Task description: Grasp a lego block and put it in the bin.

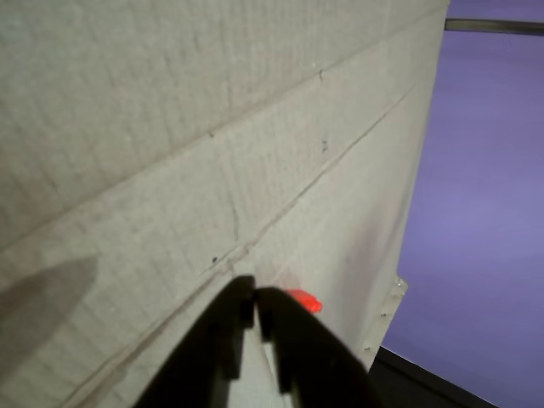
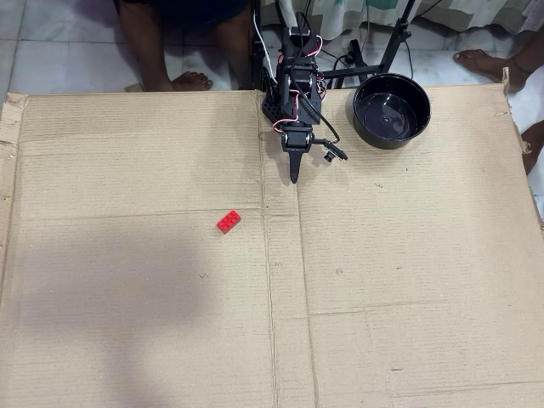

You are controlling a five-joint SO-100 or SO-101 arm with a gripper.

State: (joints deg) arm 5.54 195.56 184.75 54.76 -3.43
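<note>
On the cardboard sheet (image 2: 382, 280), the lego block (image 2: 228, 221) is found below-left of the pincer (image 2: 294, 177) in the overhead view, well apart, long axis diagonal. The pincer is closed and empty. The bin (image 2: 392, 110) is located right of the pincer.

Creased cardboard sheet (image 2: 382, 272) covers table top (image 2: 51, 42).
</note>
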